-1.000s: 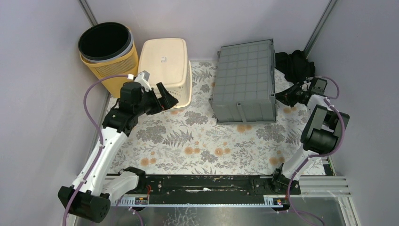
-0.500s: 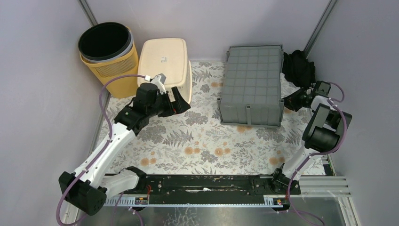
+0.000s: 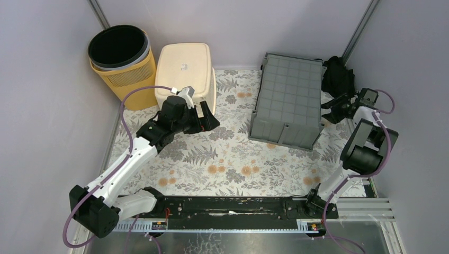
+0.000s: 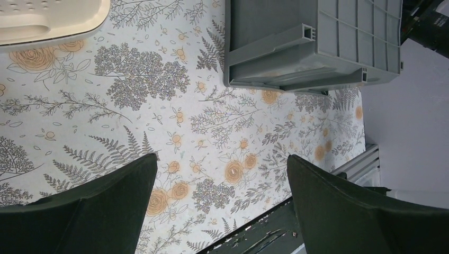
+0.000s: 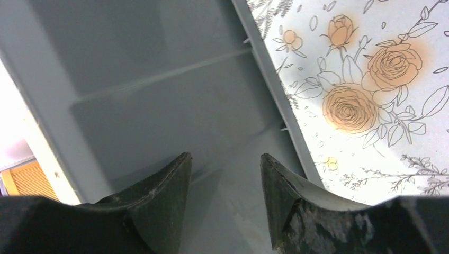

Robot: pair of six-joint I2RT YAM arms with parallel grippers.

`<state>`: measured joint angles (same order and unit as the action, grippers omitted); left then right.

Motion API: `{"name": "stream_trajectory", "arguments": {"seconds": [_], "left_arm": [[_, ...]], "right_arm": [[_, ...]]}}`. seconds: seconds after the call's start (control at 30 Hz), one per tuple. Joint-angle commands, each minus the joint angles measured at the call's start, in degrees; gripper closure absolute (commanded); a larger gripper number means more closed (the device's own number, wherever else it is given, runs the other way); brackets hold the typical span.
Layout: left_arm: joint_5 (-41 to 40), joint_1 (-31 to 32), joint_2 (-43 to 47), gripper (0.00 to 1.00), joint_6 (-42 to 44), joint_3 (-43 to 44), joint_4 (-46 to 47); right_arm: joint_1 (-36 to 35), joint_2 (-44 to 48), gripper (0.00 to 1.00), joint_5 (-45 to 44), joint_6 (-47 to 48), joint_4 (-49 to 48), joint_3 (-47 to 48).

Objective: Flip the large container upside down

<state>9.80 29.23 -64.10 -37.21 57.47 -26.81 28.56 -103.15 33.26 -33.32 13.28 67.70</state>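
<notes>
The large grey container (image 3: 288, 100) lies at the back right of the floral cloth with its gridded bottom facing up, slightly skewed. The left wrist view shows its near wall and rim (image 4: 312, 47). My right gripper (image 3: 327, 109) sits just off its right side, open, with nothing between its fingers. In the right wrist view the container's grey wall (image 5: 132, 90) fills the space beyond the right gripper (image 5: 225, 159). My left gripper (image 3: 209, 119) hovers wide open over the cloth, left of the container and apart from it. The left wrist view shows only cloth between the left gripper (image 4: 222, 161) fingers.
A cream bin (image 3: 185, 71) stands bottom-up at the back, close behind my left gripper. A yellow basket with a black liner (image 3: 119, 58) is in the back left corner. A black cloth (image 3: 338, 74) lies to the right of the container. Walls close in both sides.
The container has swung slightly right and is still bottom-up. My right gripper has opened and let go of it. My left arm has moved to the right.
</notes>
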Motion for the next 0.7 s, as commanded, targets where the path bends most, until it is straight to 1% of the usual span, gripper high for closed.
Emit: {"name": "stream_trajectory", "arguments": {"seconds": [0.0, 0.07, 0.17, 0.27, 0.37, 0.43, 0.47, 0.57, 0.67], "left_arm": [[-1.38, 0.43, 0.52, 0.0, 0.26, 0.79, 2.7], [-1.31, 0.45, 0.52, 0.0, 0.67, 1.73, 2.42], [-1.32, 0.52, 0.71, 0.0, 1.29, 3.39, 1.46], [-1.74, 0.47, 1.6, 0.0, 1.93, 5.14, 0.09], [-2.23, 0.47, 2.67, 0.0, 2.51, 6.83, -1.76], [-2.68, 0.41, 3.5, 0.0, 2.81, 7.72, -2.81], [-3.0, 0.47, 3.96, 0.0, 2.96, 8.07, -3.22], [-3.21, 0.42, 4.47, 0.0, 3.49, 9.22, -4.36], [-3.07, 0.45, 4.36, 0.0, 3.87, 10.48, -5.85]], "right_arm": [[-0.35, 9.13, 0.41, -0.26, 0.03, 0.67, 1.98], [-1.7, 12.24, 0.39, -0.59, 0.29, 1.61, 3.31], [-6.21, 15.02, 0.37, -3.14, 3.05, 6.81, 8.19], [-12.66, 16.23, 0.34, -5.69, 6.04, 11.24, 13.58], [-20.18, 15.88, 0.33, -11.9, 10.64, 18.08, 20.59], [-24.16, 15.14, 0.32, -10.44, 12.02, 20.53, 23.71], [-26.57, 14.63, 0.32, -9.87, 12.64, 21.47, 25.04], [-37.47, 11.97, 0.31, -11.56, 15.43, 25.19, 30.11], [-47.65, 8.51, 0.31, -16.23, 17.08, 27.14, 33.52]]}}
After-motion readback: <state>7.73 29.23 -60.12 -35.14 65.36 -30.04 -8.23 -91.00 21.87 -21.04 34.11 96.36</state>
